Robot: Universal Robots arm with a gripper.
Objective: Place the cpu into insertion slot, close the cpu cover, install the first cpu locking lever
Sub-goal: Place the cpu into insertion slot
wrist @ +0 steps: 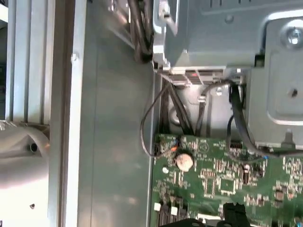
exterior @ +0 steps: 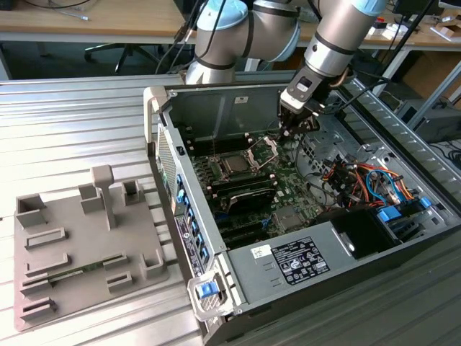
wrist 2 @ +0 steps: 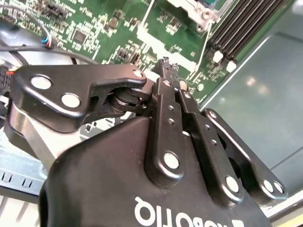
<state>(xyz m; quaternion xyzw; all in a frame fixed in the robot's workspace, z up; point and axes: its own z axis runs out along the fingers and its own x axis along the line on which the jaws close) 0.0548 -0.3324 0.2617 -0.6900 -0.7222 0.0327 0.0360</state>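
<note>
In the exterior view the cpu (exterior: 234,164) lies silvery side up in the insertion slot (exterior: 218,165) on the green board inside the open computer case. The cpu cover (exterior: 263,149), a metal frame, stands tilted up on its hinge just behind the slot. My gripper (exterior: 287,131) hangs right beside the raised cover's upper edge, on the exterior view's right of it. In the second wrist view the gripper (wrist 2: 166,71) has its black fingers pressed together with nothing visible between them. A corner of the slot's metal rim (wrist 2: 203,9) lies beyond the tips.
Orange and blue cables (exterior: 356,176) crowd the case on the exterior view's right. The power supply (exterior: 302,256) sits at the front. Black memory slots (wrist 2: 241,28) run beside the socket. A grey fixture plate (exterior: 79,249) with blocks lies outside the case. The case wall (wrist: 118,118) is close.
</note>
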